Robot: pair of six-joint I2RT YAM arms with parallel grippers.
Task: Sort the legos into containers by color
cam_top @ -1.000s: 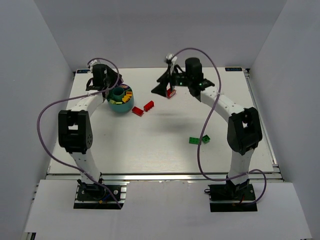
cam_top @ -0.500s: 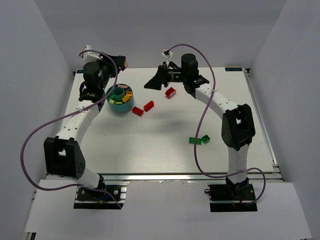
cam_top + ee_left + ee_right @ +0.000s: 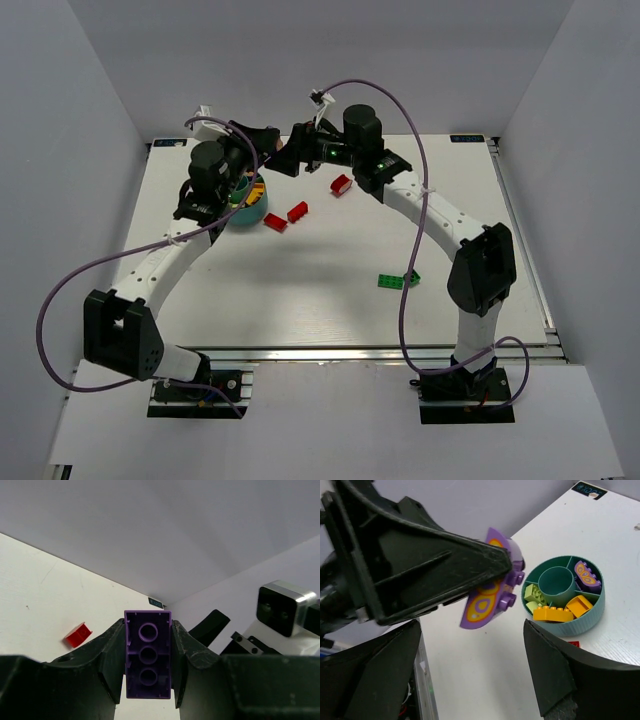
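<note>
My left gripper is raised above the table's back left and shut on a purple lego, seen from below between its fingers. In the right wrist view this purple lego has an orange wing print. The teal cup holds orange, lime green and purple legos in separate compartments. In the top view the cup is partly hidden by the left arm. My right gripper is open and empty, facing the left gripper. Its jaws stand wide apart.
Three red legos lie on the table: one under the right arm, two right of the cup. Two green legos lie at mid right. The red one also shows in the left wrist view.
My left gripper has swung from beside the cup up and to the right. My right gripper has moved left towards it, away from the red lego on the table.
</note>
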